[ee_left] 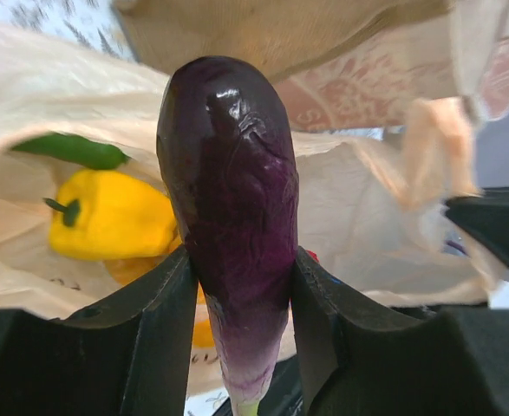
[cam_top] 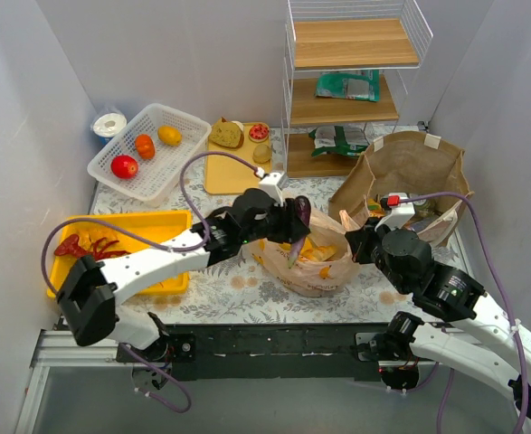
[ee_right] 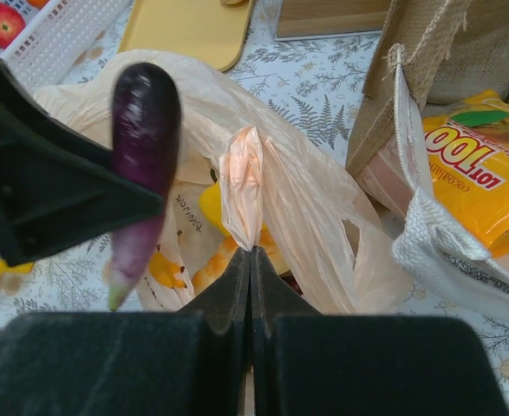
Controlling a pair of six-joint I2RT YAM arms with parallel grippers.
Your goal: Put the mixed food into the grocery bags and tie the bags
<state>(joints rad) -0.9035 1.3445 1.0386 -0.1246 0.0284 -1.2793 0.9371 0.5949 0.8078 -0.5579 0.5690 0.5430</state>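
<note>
Clamping an eggplant [ee_left: 228,173] by its narrow stem half in the left gripper [ee_left: 241,269], jaws partway apart and tight on the skin on both sides. Holds it at the open mouth of the plastic bag [ee_right: 315,217], blunt end up, pale stem tip low. Shows inside that bag a yellow pepper [ee_left: 107,217] and, just above it, a green pepper [ee_left: 72,149]. Pinches the bag's handle [ee_right: 241,182] in the right gripper [ee_right: 251,260], jaws closed flat on the bunched film, which stands upright above the fingertips. Finds the bag mid-table between the two arms, just beside the paper bag [cam_top: 410,163] on its right. Finds a snack packet [ee_right: 479,165] in the paper bag, a white handle [ee_right: 427,234] draped at its near rim. Farther back and left: a basket [cam_top: 102,172] with a tomato [cam_top: 124,165] and two other pieces, a tray [cam_top: 220,176] with bread [cam_top: 227,134], a bin [cam_top: 156,217] with red peppers [cam_top: 71,244].
</note>
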